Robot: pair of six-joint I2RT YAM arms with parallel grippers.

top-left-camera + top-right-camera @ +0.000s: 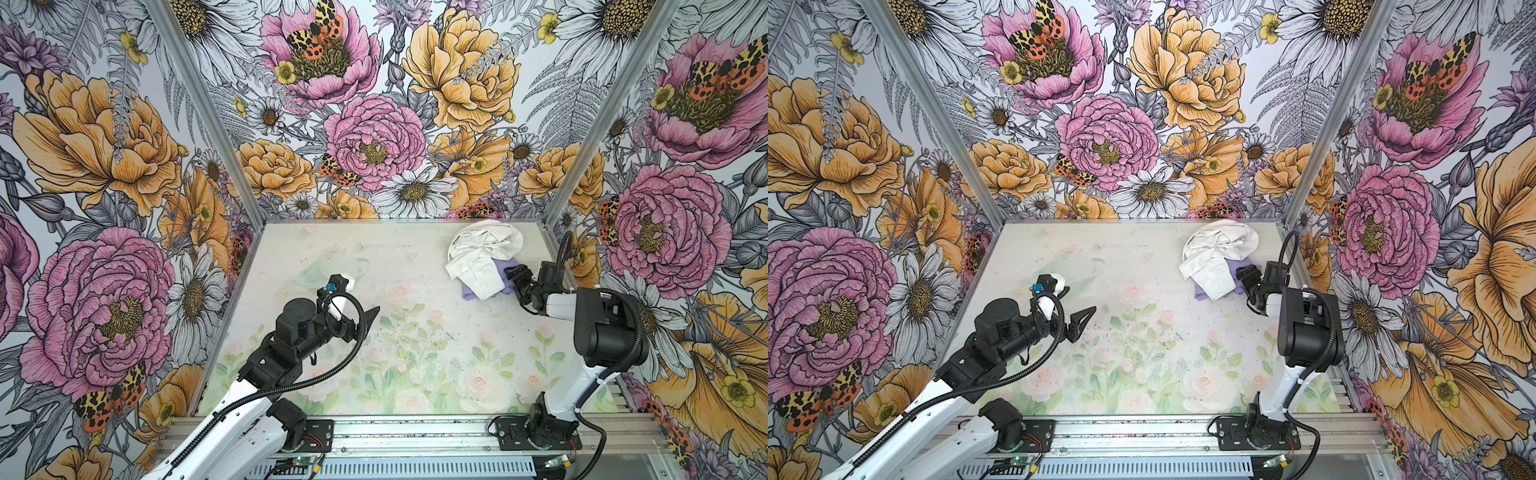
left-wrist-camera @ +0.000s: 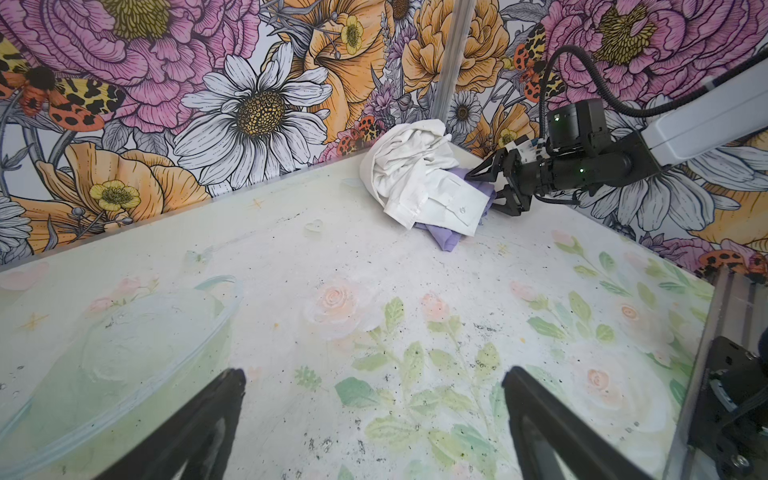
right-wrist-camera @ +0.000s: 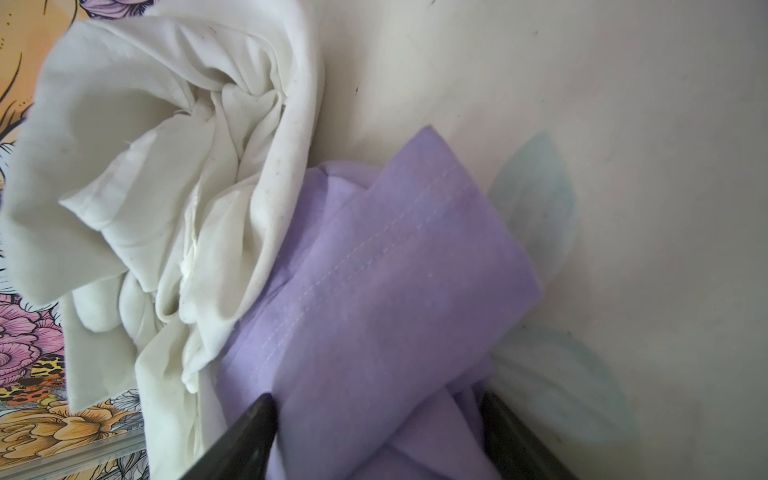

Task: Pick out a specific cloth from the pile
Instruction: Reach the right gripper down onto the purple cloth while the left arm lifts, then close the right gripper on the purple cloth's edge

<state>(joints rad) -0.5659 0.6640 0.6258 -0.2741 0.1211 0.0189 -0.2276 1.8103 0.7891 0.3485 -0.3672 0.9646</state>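
While the pile (image 1: 484,249) is sitting crumpled on the table (image 1: 395,257), the cloth (image 3: 374,270) is lying half under it, poking out at the pile's near right. A white shirt (image 2: 407,166), the bulk of the pile, is draping over the cloth's middle, so purple is showing at two places: a stitched fold on the pile's right flank, and a smaller tongue at the pile's near edge, under a buttoned cuff (image 2: 453,208). The right gripper (image 2: 482,189) is reaching into the pile from its right, low over the table. Its jaws are standing spread, one on each side of the stitched fold, with the cloth filling the gap between them; they are straddling it, not pinching it. In the right wrist view the fold is touching the shirt's rolled edge. The left gripper (image 2: 372,374) is hovering well apart from the pile, to its near left, pointing toward the pile. Its jaws are gaping wide, with only bare table showing between them. A clear tub (image 2: 124,340) is resting well apart from the pile on that same side, just beside the left gripper.
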